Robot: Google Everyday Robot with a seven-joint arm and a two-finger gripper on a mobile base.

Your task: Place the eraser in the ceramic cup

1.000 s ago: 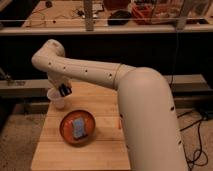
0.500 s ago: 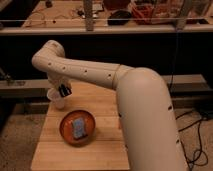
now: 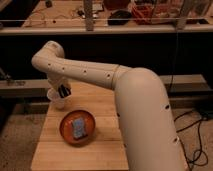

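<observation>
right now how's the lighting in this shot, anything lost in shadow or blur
Camera view: dim, warm light; the wooden table and the orange plate with the blue sponge read clearly. The background under the shelf is nearly black. The whole frame is soft. The gripper is a dark shape at the rim of the ceramic cup, its detail lost in shadow; no eraser can be made out.

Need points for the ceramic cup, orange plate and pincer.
ceramic cup [image 3: 57, 100]: camera view, on its whitish side wall.
orange plate [image 3: 65, 131]: camera view, on its bare left rim.
pincer [image 3: 64, 91]: camera view, on the dark fingertips at the cup's rim.
</observation>
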